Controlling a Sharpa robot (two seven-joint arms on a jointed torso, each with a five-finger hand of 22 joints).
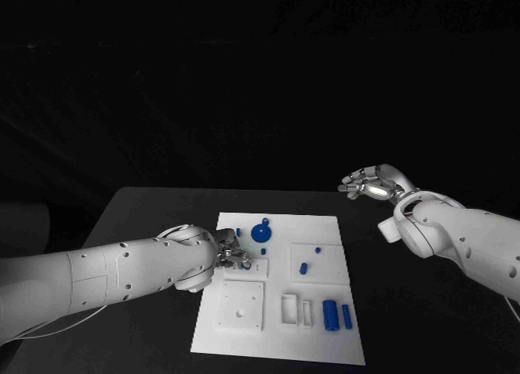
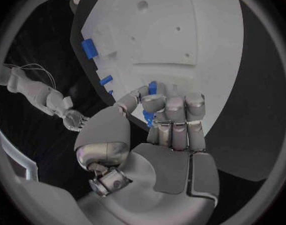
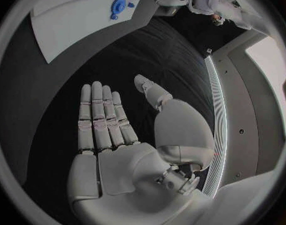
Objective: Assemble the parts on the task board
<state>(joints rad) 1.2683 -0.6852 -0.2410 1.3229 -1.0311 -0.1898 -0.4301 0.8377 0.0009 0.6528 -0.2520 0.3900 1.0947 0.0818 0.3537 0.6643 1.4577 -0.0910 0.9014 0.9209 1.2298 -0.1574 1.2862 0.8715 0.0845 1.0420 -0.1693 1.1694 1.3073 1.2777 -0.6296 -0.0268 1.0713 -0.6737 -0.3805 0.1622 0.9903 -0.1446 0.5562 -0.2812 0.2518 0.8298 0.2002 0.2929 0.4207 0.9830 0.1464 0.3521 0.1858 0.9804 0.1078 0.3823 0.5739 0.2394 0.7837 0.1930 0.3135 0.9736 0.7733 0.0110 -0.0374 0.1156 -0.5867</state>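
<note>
While the left hand [image 2: 157, 116] curls over the board [image 1: 328, 234], its fingers [image 2: 174, 107] pinch a small blue part [image 2: 152, 88] at their tips. Beyond them a blue disc [image 1: 261, 232] stands on the board. The right hand [image 3: 118, 135] hangs half open, fingers loosely curled, holding nothing, well apart from the board.

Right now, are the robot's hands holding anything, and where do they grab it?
The left hand pinches a small blue part between its fingertips, over the task board; which end is hidden. The right hand holds nothing.
</note>
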